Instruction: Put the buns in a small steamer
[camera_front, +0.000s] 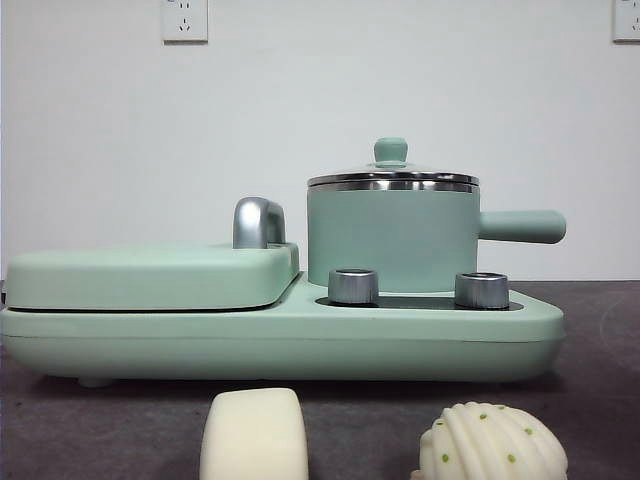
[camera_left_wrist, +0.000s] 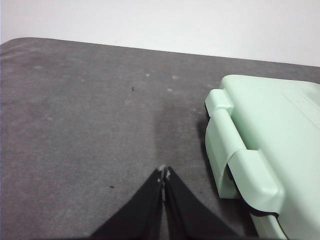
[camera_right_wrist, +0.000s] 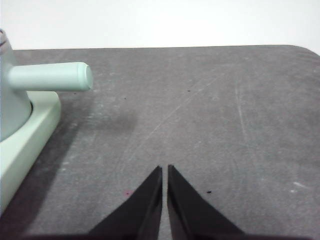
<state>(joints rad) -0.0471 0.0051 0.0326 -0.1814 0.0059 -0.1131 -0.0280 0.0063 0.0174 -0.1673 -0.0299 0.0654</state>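
Nothing done yet. Both buns lie on the dark felt-like table (camera_front: 120, 420) near the camera: smooth bun (camera_front: 254, 435) left, ridged bun (camera_front: 492, 442) (green specks) right. The small steamer (camera_front: 392, 235), matte mint with a steel rim, sits on the cooker base (camera_front: 300, 340) beyond them, glass lid (camera_front: 391, 165) on. Left gripper (camera_left_wrist: 163, 172) and right gripper (camera_right_wrist: 164, 170) both wait over bare table, jaws pressed together, holding nothing. Left to do, I judge: remove the lid, load both buns.
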